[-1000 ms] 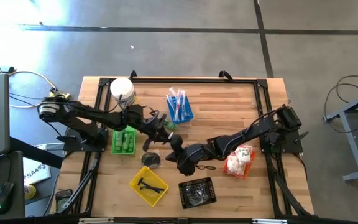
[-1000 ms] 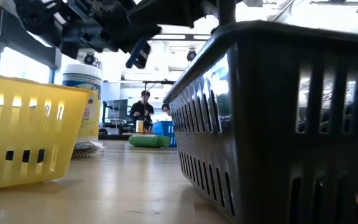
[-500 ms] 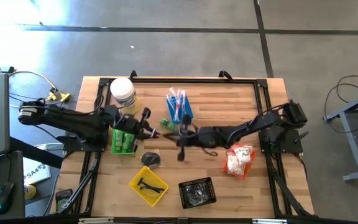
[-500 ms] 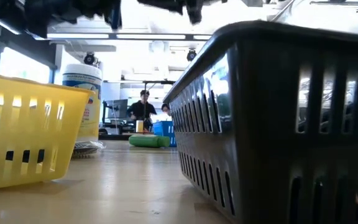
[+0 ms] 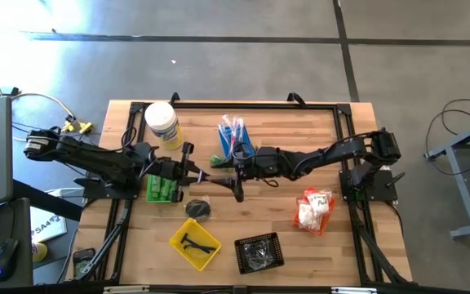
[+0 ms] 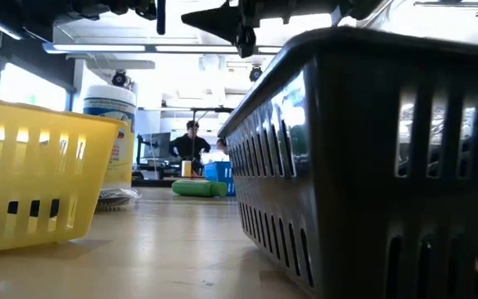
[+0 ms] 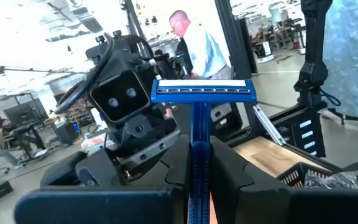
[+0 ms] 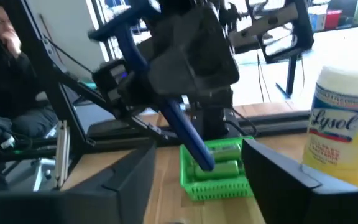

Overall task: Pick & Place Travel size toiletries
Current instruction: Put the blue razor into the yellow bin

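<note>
A blue razor (image 7: 202, 92), one of the travel size toiletries, hangs above the table's middle with my left gripper (image 5: 194, 172) shut on it. Facing it from the right, my right gripper (image 5: 237, 175) is open. In the right wrist view the razor's (image 8: 185, 130) lower end shows between the right fingers without visibly touching them. A loose green bottle (image 5: 221, 161) lies on the table on its side, just beyond the grippers. More green bottles fill the green tray (image 5: 161, 186), and toothbrushes lie in the blue tray (image 5: 237, 139). My left gripper pinches the razor's handle (image 7: 194, 168) between its two fingers. The gripper comes about level from the table's left. The razor's head (image 7: 202, 92) stands free beyond the fingers, and the whole razor is lifted clear of the table.
A white tub (image 5: 161, 122) stands at the far left. Along the near side are a dark round lid (image 5: 198, 209), a yellow tray (image 5: 194, 242) and a black basket (image 5: 259, 251). An orange tray (image 5: 314, 211) of white sachets sits on the right. People show in the room behind.
My left gripper has drawn back toward the table's left and risen, carrying the razor. My right gripper has swung from near the round lid toward the far edge, risen and rolled its wrist, and now faces the left gripper.
</note>
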You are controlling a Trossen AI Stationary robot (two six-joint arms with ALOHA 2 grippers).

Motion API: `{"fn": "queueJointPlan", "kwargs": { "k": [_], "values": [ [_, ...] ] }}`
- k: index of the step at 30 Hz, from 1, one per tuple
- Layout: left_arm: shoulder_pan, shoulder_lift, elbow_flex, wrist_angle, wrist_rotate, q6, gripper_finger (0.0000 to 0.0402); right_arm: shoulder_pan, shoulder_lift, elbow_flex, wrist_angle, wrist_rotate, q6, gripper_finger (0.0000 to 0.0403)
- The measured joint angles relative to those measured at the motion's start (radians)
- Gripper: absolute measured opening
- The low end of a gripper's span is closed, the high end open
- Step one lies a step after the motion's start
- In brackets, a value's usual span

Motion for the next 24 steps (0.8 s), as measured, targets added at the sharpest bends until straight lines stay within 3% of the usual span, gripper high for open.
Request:
{"fn": "queueJointPlan", "kwargs": {
  "k": [6,24],
  "values": [
    [0.000,0.014,0.000,0.013,-0.014,0.001,0.0027,0.007,0.000,0.000,0.057,0.000,-0.024,0.0259],
    [0.000,0.085,0.025,0.085,-0.023,-0.016,0.0027,0.008,0.063,0.054,0.056,0.043,-0.067,0.0237]
  ]
}}
